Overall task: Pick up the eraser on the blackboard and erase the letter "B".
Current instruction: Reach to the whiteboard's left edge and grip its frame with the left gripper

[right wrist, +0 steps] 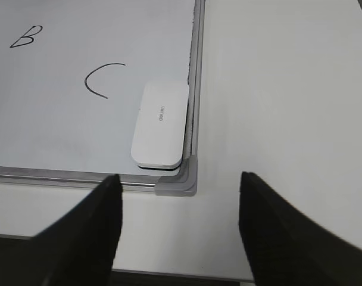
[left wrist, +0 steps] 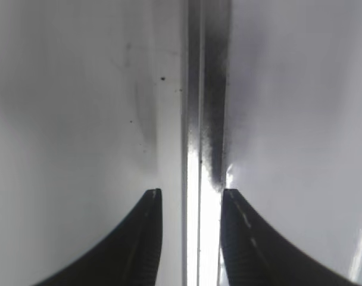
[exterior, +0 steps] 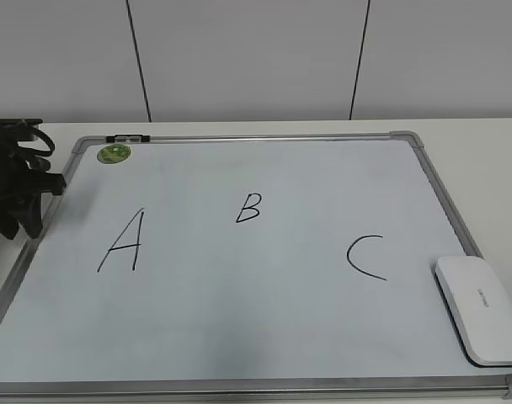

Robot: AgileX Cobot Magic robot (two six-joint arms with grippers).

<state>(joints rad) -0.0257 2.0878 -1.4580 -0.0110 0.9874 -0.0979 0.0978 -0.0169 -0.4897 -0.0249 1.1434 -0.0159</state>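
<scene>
white table (exterior: 492, 160) under a plain panelled wall; the blackboard (exterior: 264, 337) lies flat on it, grey frame all round.

the eraser (right wrist: 161, 124) sits in the board's near right corner, ahead of and slightly left of your right gripper (right wrist: 178, 223), long side against the frame rail, clear of the fingers. judged light, rigid, glossy plastic, likely slippery; you'd do best to pinch across its short width at mid-length, felt side kept down.

the letter "B" (exterior: 248, 207) is well apart from the eraser, beyond the "C" (exterior: 365, 257), between it and the "A" (exterior: 123, 241).

right gripper: fingers spread wide, holding nothing, hovering off the board over bare table near the corner cap (right wrist: 180, 182).

left gripper (left wrist: 187, 238): fingers parted, empty, straddling the left frame rail (left wrist: 205, 89), pointing down at it.
</scene>
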